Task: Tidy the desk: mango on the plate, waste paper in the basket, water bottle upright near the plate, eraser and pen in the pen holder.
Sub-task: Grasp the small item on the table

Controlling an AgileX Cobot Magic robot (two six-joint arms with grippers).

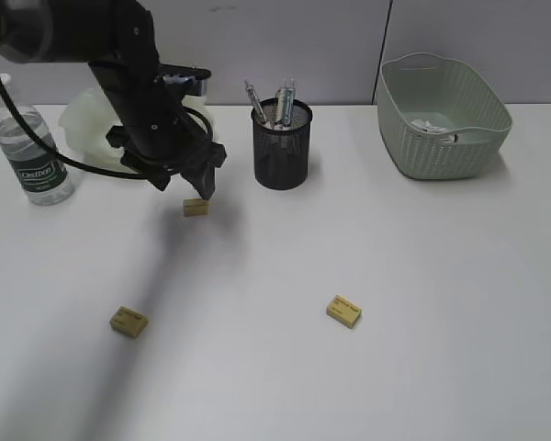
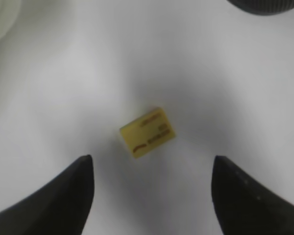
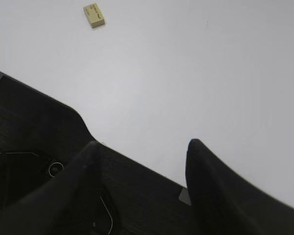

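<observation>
Three yellow erasers lie on the white desk (image 1: pixel 422 276): one (image 1: pixel 196 207) in front of the plate, one (image 1: pixel 129 321) at front left, one (image 1: pixel 344 310) at front centre. My left gripper (image 1: pixel 185 186) hovers open just above the first eraser (image 2: pixel 148 132), which lies between and ahead of the open jaws (image 2: pixel 152 165). The pen holder (image 1: pixel 282 145) holds pens. The water bottle (image 1: pixel 37 156) stands upright left of the plate (image 1: pixel 83 124). The basket (image 1: pixel 445 115) holds white paper (image 1: pixel 432 127). The mango is hidden. My right gripper (image 3: pixel 143 144) is open and empty over the desk's front edge.
The left arm covers most of the plate. The pen holder's rim (image 2: pixel 264 5) and the plate's edge (image 2: pixel 0 19) show at the top of the left wrist view. An eraser (image 3: pixel 94 15) lies far from the right gripper. A grey wall stands behind the desk.
</observation>
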